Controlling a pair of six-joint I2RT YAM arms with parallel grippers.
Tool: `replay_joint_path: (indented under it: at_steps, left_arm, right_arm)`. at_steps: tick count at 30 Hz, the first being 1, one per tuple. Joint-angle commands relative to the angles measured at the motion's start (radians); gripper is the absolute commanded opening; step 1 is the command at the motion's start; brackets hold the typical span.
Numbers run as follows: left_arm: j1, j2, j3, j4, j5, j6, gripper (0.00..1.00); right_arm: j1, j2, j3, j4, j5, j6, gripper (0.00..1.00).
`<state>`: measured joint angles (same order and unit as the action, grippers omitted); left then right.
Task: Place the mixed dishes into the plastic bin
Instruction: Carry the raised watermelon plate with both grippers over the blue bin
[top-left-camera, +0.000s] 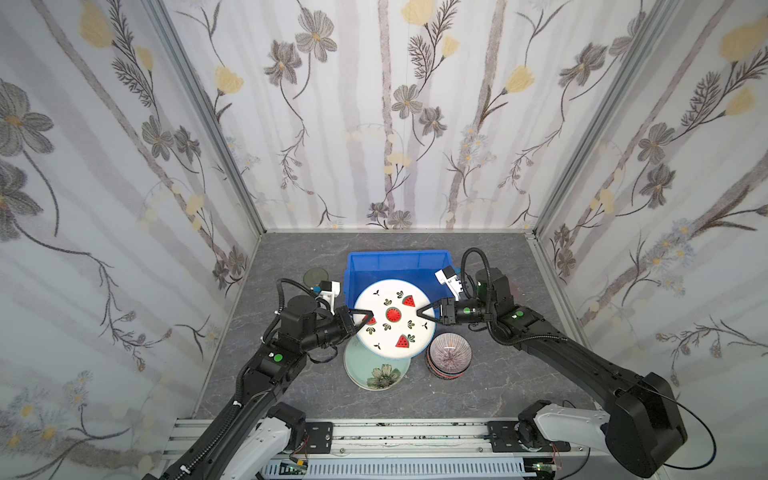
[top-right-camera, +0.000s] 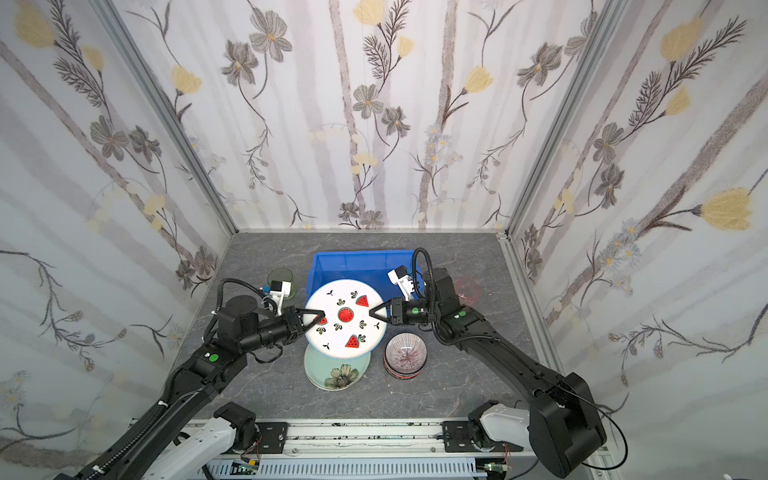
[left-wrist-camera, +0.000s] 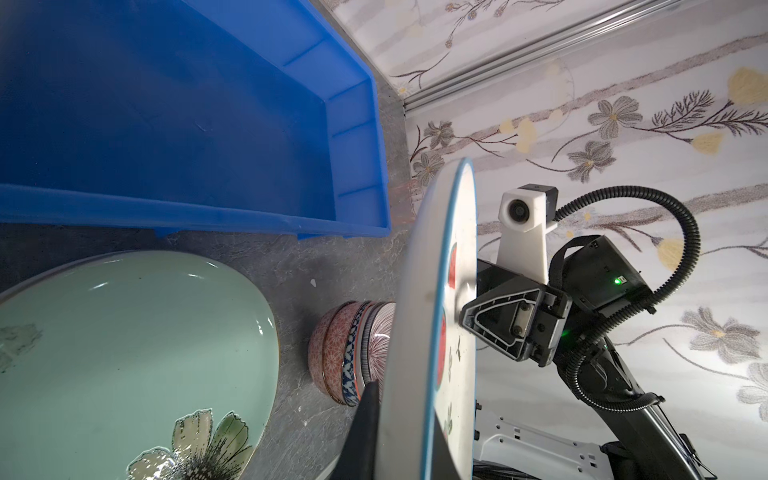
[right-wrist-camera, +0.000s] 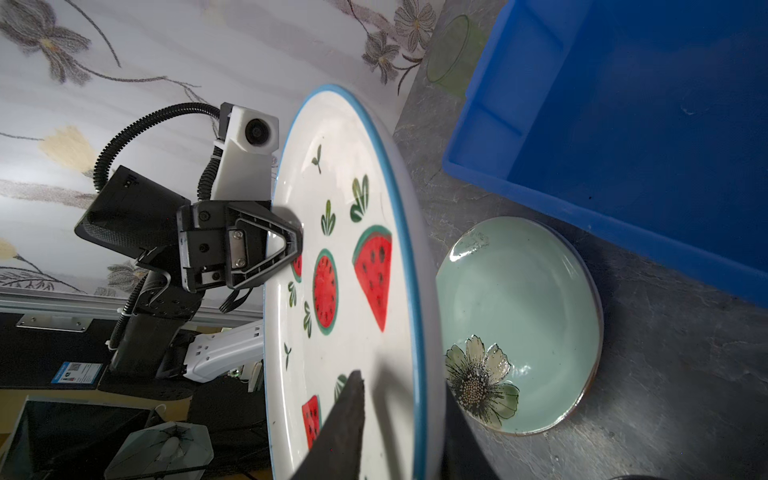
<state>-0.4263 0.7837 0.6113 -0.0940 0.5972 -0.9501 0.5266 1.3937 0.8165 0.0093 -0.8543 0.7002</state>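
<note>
watermelon plate (top-left-camera: 392, 320): round, white, thin blue rim, red slices and green leaf sprigs; raised off the tabletop (top-left-camera: 519, 374), face up, over the near edge of the plastic bin (top-left-camera: 399, 266) and the far part of the green flower plate (top-left-camera: 374, 372)
left gripper (top-left-camera: 368, 316): clamped tight on the plate's left rim, one finger on the face, one beneath
right gripper (top-left-camera: 419, 313): jaws narrowed either side of the right rim, one finger over the face, one under; firm hold or not, cannot tell
plastic bin: bright blue, shallow, flanged rim, near the tabletop's far edge, about midway along it; nothing seen resting inside
green flower plate: pale green, painted flower, flat at mid-tabletop, partly covered by the raised plate; second rim showing under it
bowl stack (top-left-camera: 449, 355): radial-striped bowl on top, blue-white and red-patterned ones below; just right of the green plate, apart from it
green tumbler (top-left-camera: 315, 276): translucent, beside the bin's left wall
pink tumbler (top-right-camera: 467, 287): translucent, right of the bin, mostly behind the right arm
tabletop: grey, marbled, matte
walls (top-left-camera: 395, 124): floral wallpaper on three sides, aluminium corner posts
front rail (top-left-camera: 415, 432): aluminium, along the near edge, carrying both arm bases
</note>
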Motion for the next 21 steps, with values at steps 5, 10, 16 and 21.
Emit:
replay_joint_path:
  at_steps: [5,10,16,21]
  left_arm:
    - [0.002,0.029,-0.013,0.080,-0.032,0.004,0.00]
    - [0.001,0.053,-0.031,0.080,-0.057,0.008,0.09]
    - [0.002,0.078,-0.042,0.079,-0.084,0.017,0.58]
    - [0.001,0.087,-0.044,0.079,-0.116,0.017,0.83]
  right_arm:
    - [-0.007,0.010,-0.004,0.114,-0.056,0.020,0.00]
    - [-0.014,0.012,-0.004,0.126,-0.056,0.031,0.00]
    - [-0.028,0.019,0.011,0.111,-0.056,0.025,0.00]
    - [-0.043,0.033,0.033,0.083,-0.035,0.009,0.00]
